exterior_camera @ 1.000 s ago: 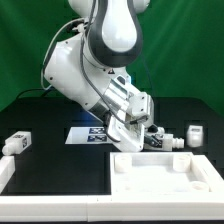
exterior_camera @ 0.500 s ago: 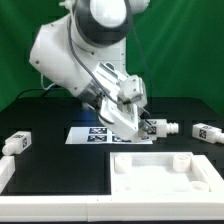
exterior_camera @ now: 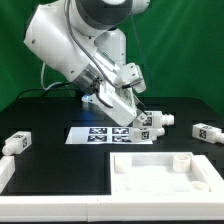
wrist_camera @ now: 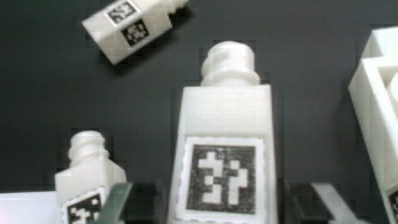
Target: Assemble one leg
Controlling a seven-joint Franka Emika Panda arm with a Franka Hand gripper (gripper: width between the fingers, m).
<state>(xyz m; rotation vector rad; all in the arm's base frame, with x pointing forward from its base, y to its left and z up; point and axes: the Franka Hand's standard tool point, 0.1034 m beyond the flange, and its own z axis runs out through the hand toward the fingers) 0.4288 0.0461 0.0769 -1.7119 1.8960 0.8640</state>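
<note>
Starting with the biggest thing: where is your arm? (spotter)

I have the arm [exterior_camera: 75, 50] reaching down from the far side over the middle of the table [exterior_camera: 50, 160]. The gripper [exterior_camera: 143, 124] hangs just beyond the far rim of the tray-like part [exterior_camera: 165, 172]. That white part lies nearest the camera, toward the exterior view's right. I judge it is where the leg must be seated, which is why the wrist is so close to it. (operator)

And the marker board? (spotter)

The marker board [exterior_camera: 92, 133] lies flat on the far side of the tray-like part, just to the exterior view's left of the gripper. I only use it as a reference. (operator)

What are the jaws doing? (spotter)

They are clamped on the leg [exterior_camera: 157, 119]. In the wrist view, 1 finger [wrist_camera: 118, 203] stands on each side of its tagged body. The narrow stub end points away from the wrist and is free, which I judge suits pushing that end into a socket. From the exterior view, the leg looks raised off the table and about level. (operator)

Any other pieces? (spotter)

The left spare leg [exterior_camera: 15, 142] and the right spare leg [exterior_camera: 207, 131] lie at opposite edges of the table, well apart, out of my path. The wrist view shows 2 more tagged pegs beside the held one, and I cannot match them to those with certainty. (operator)
</note>
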